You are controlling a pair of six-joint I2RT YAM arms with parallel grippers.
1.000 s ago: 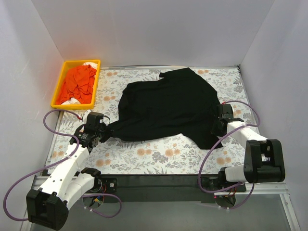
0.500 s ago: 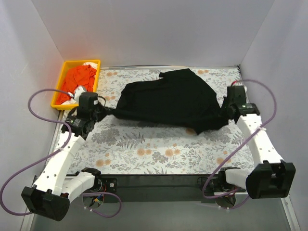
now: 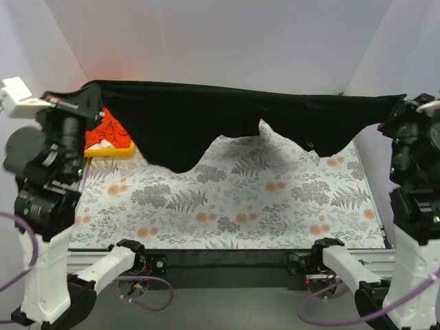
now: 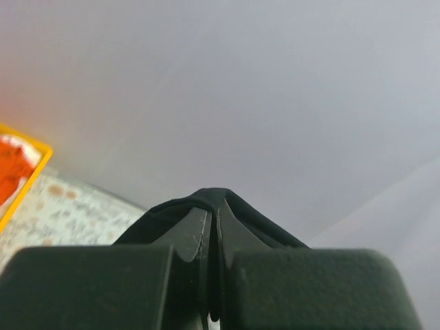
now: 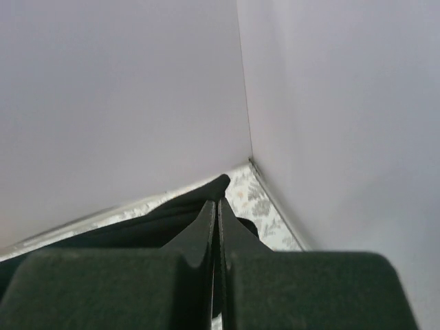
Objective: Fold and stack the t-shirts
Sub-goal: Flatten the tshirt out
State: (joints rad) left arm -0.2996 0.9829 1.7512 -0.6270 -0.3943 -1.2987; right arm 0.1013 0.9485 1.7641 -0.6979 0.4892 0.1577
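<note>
Black t-shirt hangs stretched above tabletop, left tool and right tool each pinching one end; soft, light cloth sags mid-span, probably best held at outer corners

t-shirt above table, tray at far-left corner

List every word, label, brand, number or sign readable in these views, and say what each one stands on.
No text can be read in any view.
The black t-shirt, stretched up in the air, shows plain cloth with no legible print or label.
The yellow tray shows no marking.
The table cover has only a flower and fern pattern.
</note>
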